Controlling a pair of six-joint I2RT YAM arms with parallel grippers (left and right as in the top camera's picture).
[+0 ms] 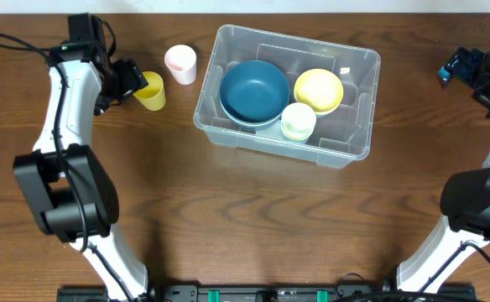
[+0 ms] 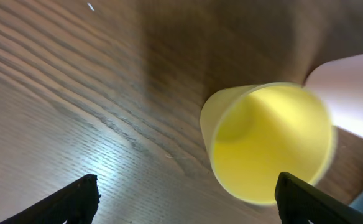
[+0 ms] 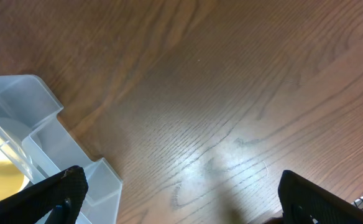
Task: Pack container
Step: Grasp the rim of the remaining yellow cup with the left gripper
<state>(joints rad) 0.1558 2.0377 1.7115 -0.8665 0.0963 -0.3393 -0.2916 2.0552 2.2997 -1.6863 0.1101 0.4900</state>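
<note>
clear plastic is what we have to deal with: the container (image 1: 358,144) sits on the wooden table (image 1: 253,218) at the middle, towards the far side, with a corner of it also showing in the right wrist view (image 3: 41,118). inside it are a blue bowl (image 1: 254,91) on the left, a yellow bowl (image 1: 319,89) on the right and a pale green cup (image 1: 298,122) just near of them.

we judge the bin light and fairly stiff, though its thin walls would likely flex under a pinch, and the smooth sides look slippery. the rolled rim seems the safest place to hold it, and a firm push on one wall could slide it across the wood.

two pieces are not yet packed. a yellow cup (image 1: 152,91) and a pink cup (image 1: 180,64) stand apart from the bin on its left, close to each other. both look light and easy to tip, so we would grip across the wall just below the lip.

the left gripper (image 1: 130,80) sits just left of the yellow cup (image 2: 268,143), fingers spread wide and holding nothing. the cup's mouth faces the wrist camera, nearer one finger (image 2: 299,199) than the other. the right gripper (image 1: 459,67) is well right of the bin, spread fully over bare table and empty.
</note>
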